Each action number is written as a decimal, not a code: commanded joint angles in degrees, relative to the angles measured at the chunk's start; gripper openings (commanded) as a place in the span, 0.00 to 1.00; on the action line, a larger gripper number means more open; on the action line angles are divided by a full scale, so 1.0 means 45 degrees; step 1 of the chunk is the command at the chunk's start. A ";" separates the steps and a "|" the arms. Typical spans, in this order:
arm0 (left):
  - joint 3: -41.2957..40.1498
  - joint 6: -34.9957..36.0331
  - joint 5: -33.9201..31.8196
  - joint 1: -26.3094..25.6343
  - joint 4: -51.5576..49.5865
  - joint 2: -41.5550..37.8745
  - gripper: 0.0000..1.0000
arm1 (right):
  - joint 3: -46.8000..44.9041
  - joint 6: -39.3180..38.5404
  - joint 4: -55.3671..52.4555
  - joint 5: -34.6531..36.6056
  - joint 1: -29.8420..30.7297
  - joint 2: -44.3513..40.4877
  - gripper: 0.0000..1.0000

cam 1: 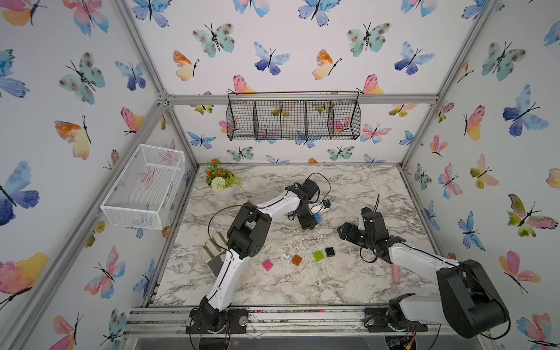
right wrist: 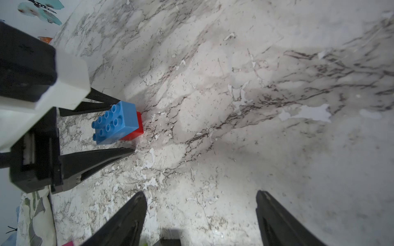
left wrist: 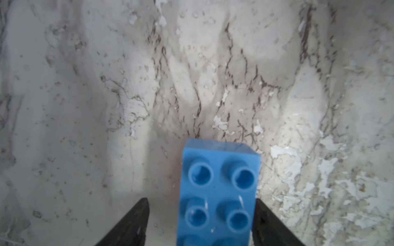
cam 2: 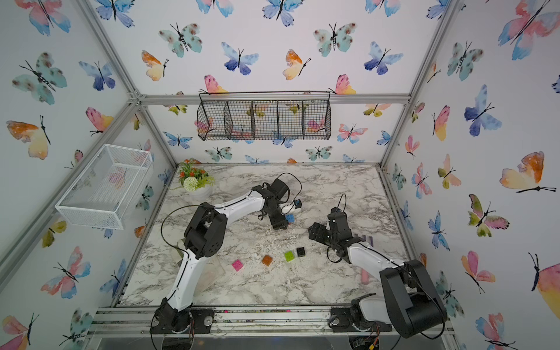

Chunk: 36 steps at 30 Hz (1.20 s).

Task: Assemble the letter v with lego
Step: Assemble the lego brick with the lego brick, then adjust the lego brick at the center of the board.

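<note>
The left claw (left wrist: 201, 199) is spread astride the blue brick (right wrist: 115, 121), which sits on a red brick (right wrist: 136, 130) at the desk's (cam 1: 303, 288) middle (studs up). Nearer the front edge, a row: pink brick (cam 1: 268, 265), orange brick (cam 1: 297, 260), green brick (cam 1: 318, 256), black brick (cam 1: 329, 251). The right claw (right wrist: 201, 196) is spread, holding nothing, toward the right edge.

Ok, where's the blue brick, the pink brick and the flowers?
blue brick (right wrist: 113, 123): right wrist view, its studded top.
pink brick (cam 1: 268, 265): a top view, middle of its top.
flowers (cam 1: 218, 183): a top view, the white bloom.
</note>
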 commanded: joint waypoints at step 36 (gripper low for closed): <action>-1.1943 -1.6863 0.6177 0.2850 1.6734 -0.4939 0.88 | 0.4057 -0.0840 0.3964 -0.6037 -0.0047 0.7155 0.78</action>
